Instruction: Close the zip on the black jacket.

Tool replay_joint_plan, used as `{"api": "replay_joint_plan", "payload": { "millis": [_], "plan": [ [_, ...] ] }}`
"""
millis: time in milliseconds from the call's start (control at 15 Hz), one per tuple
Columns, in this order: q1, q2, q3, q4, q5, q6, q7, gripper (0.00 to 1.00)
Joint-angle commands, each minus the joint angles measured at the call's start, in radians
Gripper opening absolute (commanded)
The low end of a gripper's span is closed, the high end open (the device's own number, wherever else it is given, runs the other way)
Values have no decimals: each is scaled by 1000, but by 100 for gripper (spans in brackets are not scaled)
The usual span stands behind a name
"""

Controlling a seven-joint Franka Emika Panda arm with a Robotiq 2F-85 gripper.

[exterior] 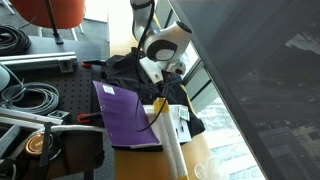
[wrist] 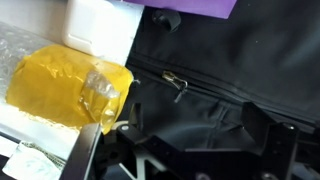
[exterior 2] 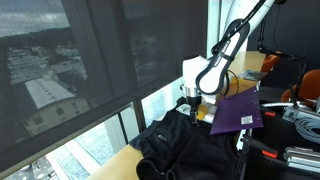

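The black jacket [wrist: 240, 50] lies crumpled on the table and shows in both exterior views [exterior: 125, 68] [exterior 2: 185, 145]. In the wrist view its zip runs as a line from left to right, with the metal zip pull [wrist: 177, 82] hanging just below it. My gripper [wrist: 195, 138] is open and empty. Its two dark fingers hover over the fabric, a little below the zip pull. In the exterior views the gripper [exterior: 160, 72] [exterior 2: 190, 98] points down over the jacket.
A yellow-taped roll [wrist: 70, 90] and a white box [wrist: 100, 25] lie on the jacket. A purple folder [exterior: 125, 115] [exterior 2: 240, 112] lies partly on it. The roll is wrapped in clear bubble wrap. Cables [exterior: 30, 98] lie on a black board.
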Motion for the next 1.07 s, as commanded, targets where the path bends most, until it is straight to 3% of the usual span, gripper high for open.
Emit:
{"api": "replay_joint_plan", "payload": {
  "millis": [0, 1000],
  "plan": [
    [3, 31, 11, 47, -2, -22, -5, 100],
    [-27, 5, 35, 7, 60, -37, 25, 100]
  ]
}}
